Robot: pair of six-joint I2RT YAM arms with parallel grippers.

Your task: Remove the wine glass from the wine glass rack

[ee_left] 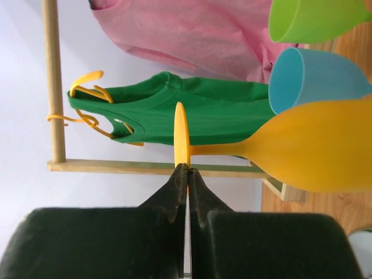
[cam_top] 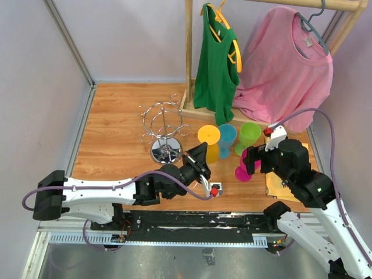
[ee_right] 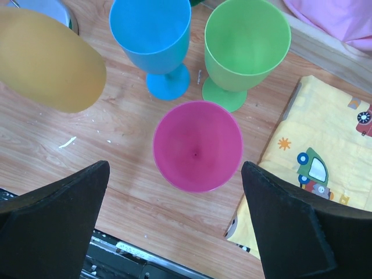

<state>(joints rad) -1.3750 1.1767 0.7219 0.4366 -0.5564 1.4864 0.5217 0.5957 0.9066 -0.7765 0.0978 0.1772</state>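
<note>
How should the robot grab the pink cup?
By the bowl, from straight above. The pink cup stands upright with its round mouth facing up, and the open right gripper hangs over it. The blue cup and green cup crowd its far side.

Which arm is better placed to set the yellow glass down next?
Left: the left tool is shut on the yellow glass by its foot. The right tool hangs open over the pink glass.
</note>
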